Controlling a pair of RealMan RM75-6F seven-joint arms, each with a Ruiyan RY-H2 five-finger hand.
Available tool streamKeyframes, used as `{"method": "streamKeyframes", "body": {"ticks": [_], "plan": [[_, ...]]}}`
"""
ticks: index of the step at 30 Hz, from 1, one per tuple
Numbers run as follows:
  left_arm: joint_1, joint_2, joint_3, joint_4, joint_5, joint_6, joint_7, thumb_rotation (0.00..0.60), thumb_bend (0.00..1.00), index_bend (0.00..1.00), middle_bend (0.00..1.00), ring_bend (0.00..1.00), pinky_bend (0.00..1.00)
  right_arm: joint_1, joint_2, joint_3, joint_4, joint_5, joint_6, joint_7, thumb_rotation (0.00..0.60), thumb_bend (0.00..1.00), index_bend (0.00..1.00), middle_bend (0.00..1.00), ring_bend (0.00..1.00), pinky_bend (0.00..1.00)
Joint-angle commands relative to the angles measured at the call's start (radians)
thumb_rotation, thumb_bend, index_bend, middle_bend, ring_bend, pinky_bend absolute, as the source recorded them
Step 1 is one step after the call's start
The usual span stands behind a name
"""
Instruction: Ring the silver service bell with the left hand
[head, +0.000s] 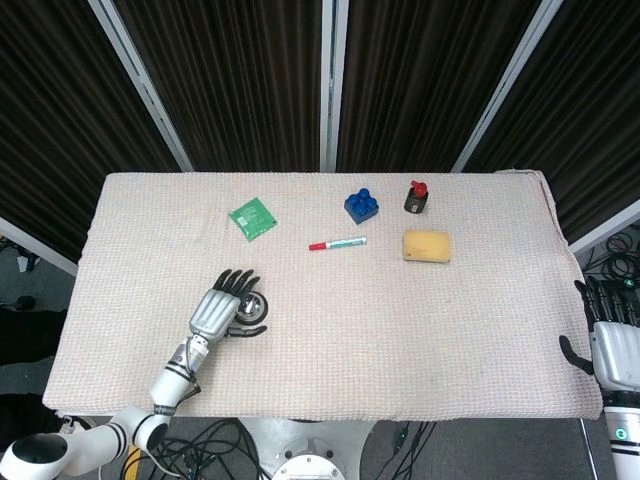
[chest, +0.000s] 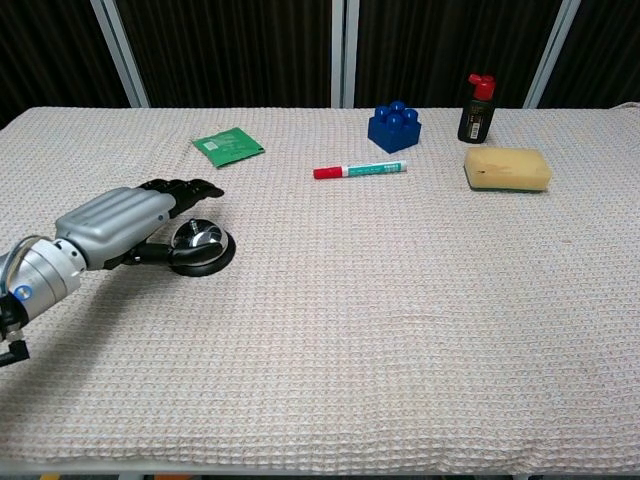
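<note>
The silver service bell on its black base stands on the left half of the cloth-covered table. My left hand lies flat, palm down, at the bell's left side. Its fingers reach out spread above and behind the dome, and the thumb lies low beside the base. In the head view the left hand covers the left part of the bell. Whether it touches the dome is unclear. It holds nothing. My right hand stays at the table's right edge, fingers apart and empty.
A green packet lies behind the bell. Further right are a red-capped marker, a blue brick, a small black bottle with a red cap and a yellow sponge.
</note>
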Motion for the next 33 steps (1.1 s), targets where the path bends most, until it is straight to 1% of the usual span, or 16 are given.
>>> {"method": "streamKeyframes", "body": {"ticks": [1, 6, 10, 18, 27, 33], "plan": [[-0.001, 0.003, 0.006, -0.013, 0.006, 0.004, 0.004, 0.000, 0.00, 0.00, 0.00, 0.00, 0.00, 0.001, -0.001, 0.000, 0.001, 0.000, -0.002, 0.000, 0.600, 0.24, 0.00, 0.00, 0.00, 0.00], [0.005, -0.013, 0.027, 0.003, -0.005, -0.027, 0.009, 0.000, 0.00, 0.00, 0.00, 0.00, 0.00, 0.003, -0.002, 0.000, 0.002, 0.002, -0.008, 0.000, 0.600, 0.24, 0.00, 0.00, 0.00, 0.00], [0.003, -0.023, 0.030, 0.023, -0.015, -0.048, 0.010, 0.000, 0.00, 0.00, 0.00, 0.00, 0.00, 0.002, 0.000, 0.001, 0.004, 0.003, -0.006, 0.004, 0.600, 0.24, 0.00, 0.00, 0.00, 0.00], [-0.008, -0.002, 0.013, -0.014, 0.010, 0.010, 0.002, 0.000, 0.00, 0.00, 0.00, 0.00, 0.00, 0.002, -0.003, 0.000, 0.009, 0.003, -0.008, 0.008, 0.600, 0.24, 0.00, 0.00, 0.00, 0.00], [0.005, -0.009, 0.035, -0.003, -0.012, -0.030, 0.009, 0.000, 0.00, 0.00, 0.00, 0.00, 0.00, 0.002, -0.003, 0.000, 0.004, 0.002, -0.007, 0.000, 0.600, 0.24, 0.00, 0.00, 0.00, 0.00], [-0.008, -0.001, 0.012, -0.016, 0.000, 0.006, 0.003, 0.000, 0.00, 0.00, 0.00, 0.00, 0.00, 0.003, -0.004, 0.000, 0.005, 0.002, -0.006, 0.001, 0.600, 0.24, 0.00, 0.00, 0.00, 0.00]]}}
